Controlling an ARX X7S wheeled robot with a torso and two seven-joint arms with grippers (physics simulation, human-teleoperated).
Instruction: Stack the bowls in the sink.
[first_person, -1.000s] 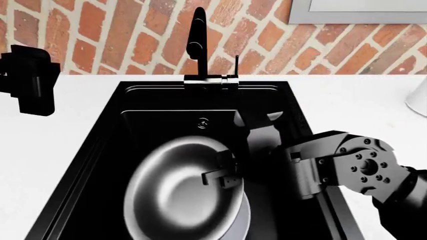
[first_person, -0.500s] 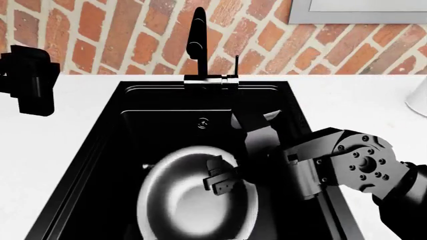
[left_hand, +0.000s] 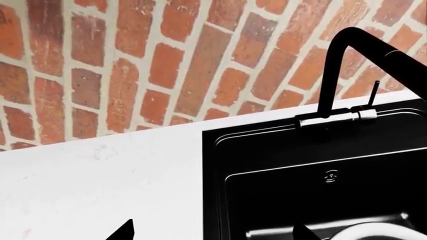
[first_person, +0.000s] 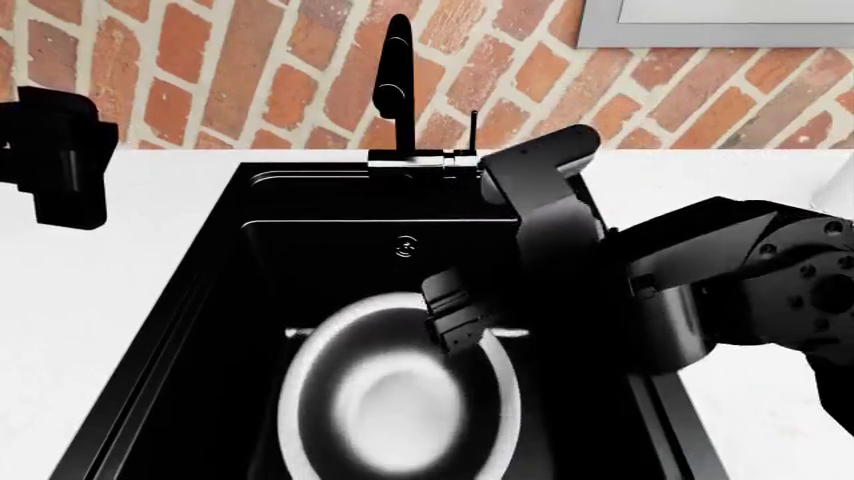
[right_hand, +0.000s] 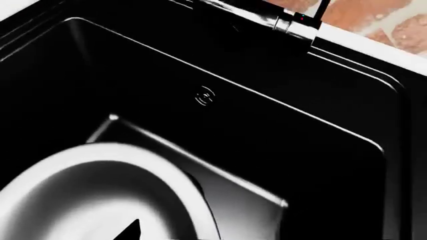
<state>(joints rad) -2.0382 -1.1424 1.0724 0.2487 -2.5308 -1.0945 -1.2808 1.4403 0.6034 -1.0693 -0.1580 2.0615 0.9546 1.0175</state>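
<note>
While my right gripper hangs just above the shiny bowl in the sink, fingers apart and gripping nothing, that bowl looks released, seemingly nested. My left gripper stays clear over the counter; its fingers are apart.

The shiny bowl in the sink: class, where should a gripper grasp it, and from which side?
Probably the rim of the shiny bowl, approached from above. It sits upright, mouth up, low in the sink, whose walls block side approaches; the thin edge suits a pinch.
</note>
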